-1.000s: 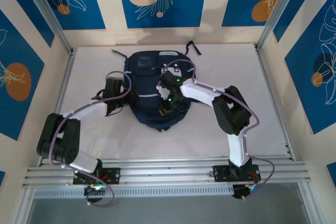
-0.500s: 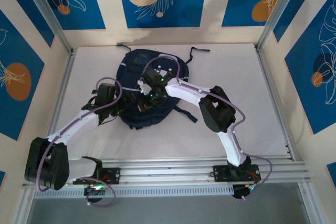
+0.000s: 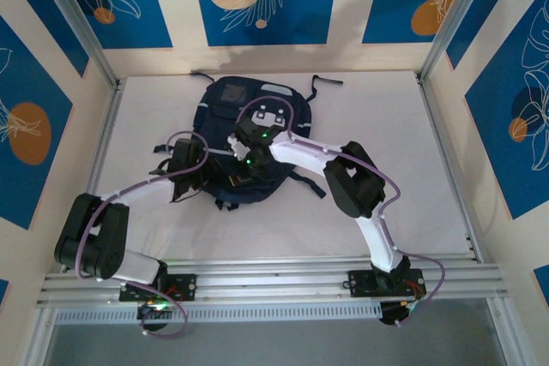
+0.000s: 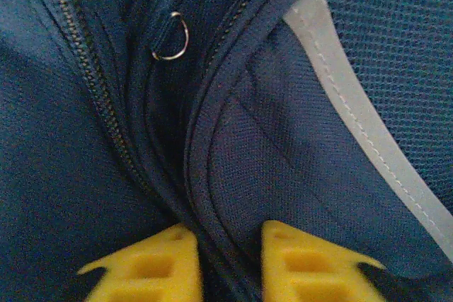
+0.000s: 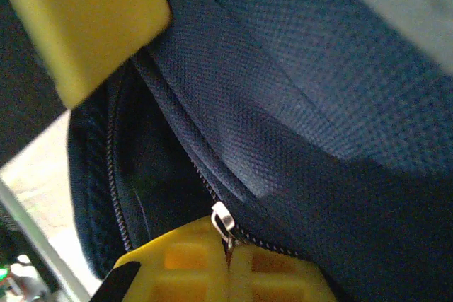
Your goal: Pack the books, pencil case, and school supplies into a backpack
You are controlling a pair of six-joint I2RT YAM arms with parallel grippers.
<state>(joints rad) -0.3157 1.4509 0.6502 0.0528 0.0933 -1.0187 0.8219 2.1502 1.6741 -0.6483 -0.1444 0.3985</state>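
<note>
White tabletop (image 3: 386, 126), blue-patterned walls (image 3: 257, 6): the backpack (image 3: 225, 105) lies toward eleven o'clock. My left gripper (image 4: 226, 259) pinches its seam, my right gripper (image 5: 230, 259) clamps the zipper pull (image 5: 222, 218). I judge packing finished, zipping left.

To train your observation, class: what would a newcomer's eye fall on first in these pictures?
A navy backpack lies centred on the white table. The right hand pinches its silver zipper pull; the left hand clamps a seam of its fabric.
</note>
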